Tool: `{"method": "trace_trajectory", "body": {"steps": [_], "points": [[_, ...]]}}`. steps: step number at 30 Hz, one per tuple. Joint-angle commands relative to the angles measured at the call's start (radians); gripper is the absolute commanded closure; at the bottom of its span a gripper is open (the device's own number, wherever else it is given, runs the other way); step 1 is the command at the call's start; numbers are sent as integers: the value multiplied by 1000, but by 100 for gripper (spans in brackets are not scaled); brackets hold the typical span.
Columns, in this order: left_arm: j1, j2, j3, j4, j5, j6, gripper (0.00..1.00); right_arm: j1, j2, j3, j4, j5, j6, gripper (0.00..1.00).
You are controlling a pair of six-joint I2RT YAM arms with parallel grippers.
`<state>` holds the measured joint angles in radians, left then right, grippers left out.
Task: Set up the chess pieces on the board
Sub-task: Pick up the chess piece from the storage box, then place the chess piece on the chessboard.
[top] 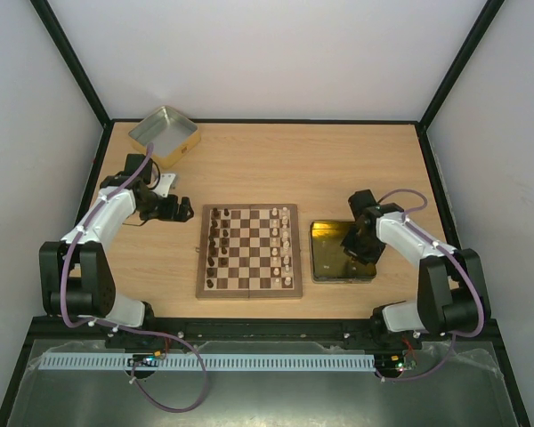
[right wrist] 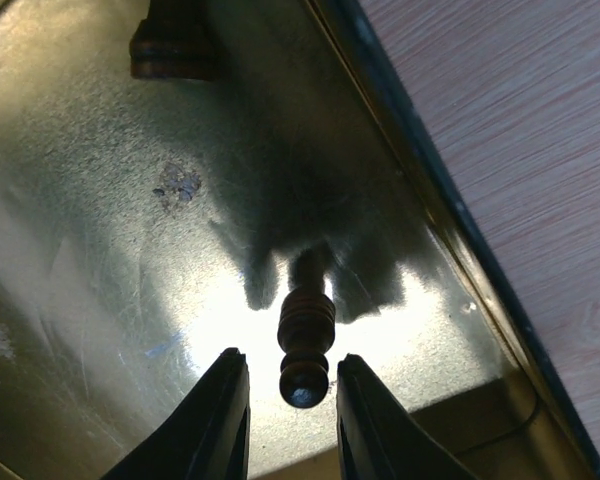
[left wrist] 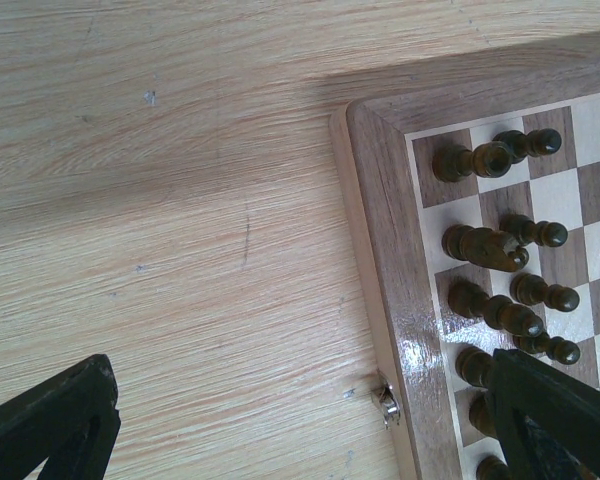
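The board (top: 249, 293) lies mid-table with dark chess pieces (top: 215, 245) along its left columns and cream ones (top: 285, 245) along its right. My left gripper (top: 173, 211) hovers open and empty beside the board's left rim (left wrist: 380, 250); in the left wrist view the gripper (left wrist: 300, 400) has wide-spread jaws, with the dark pieces (left wrist: 490, 245) on the right. My right gripper (top: 354, 245) is down in the yellow-gold tin (top: 325, 267). In the right wrist view the gripper (right wrist: 292, 365) flanks a dark piece (right wrist: 305, 330) with a small gap on each side.
A second dark piece (right wrist: 170, 45) lies at the far end of the gold tin's floor (right wrist: 80, 250). A silver tin (top: 165, 133) stands at the back left. A small metal clasp (left wrist: 385, 400) sticks out of the board's left edge.
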<state>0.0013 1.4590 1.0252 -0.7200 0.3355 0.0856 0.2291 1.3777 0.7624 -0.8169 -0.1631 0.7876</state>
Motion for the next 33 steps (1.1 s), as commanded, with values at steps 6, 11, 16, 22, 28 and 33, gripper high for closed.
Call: {"method": "trace_trajectory", "body": {"steps": [6,11,16,22,28,33], "points": [[5,-19,-13,-3,-3,0,0,-5,29,-11,15,31,-24,93],[5,-17,-10,-4,0,-1,0,-5,9,35,-41,64,-50,97],[5,-10,-9,-4,5,0,0,67,-24,182,-158,110,-45,97],[3,-2,-6,-5,9,1,0,407,48,410,-281,138,73,96],[3,-6,-8,-5,7,0,0,783,318,702,-353,158,106,96],[3,-12,-11,-3,1,-1,0,924,533,934,-363,127,27,96]]}}
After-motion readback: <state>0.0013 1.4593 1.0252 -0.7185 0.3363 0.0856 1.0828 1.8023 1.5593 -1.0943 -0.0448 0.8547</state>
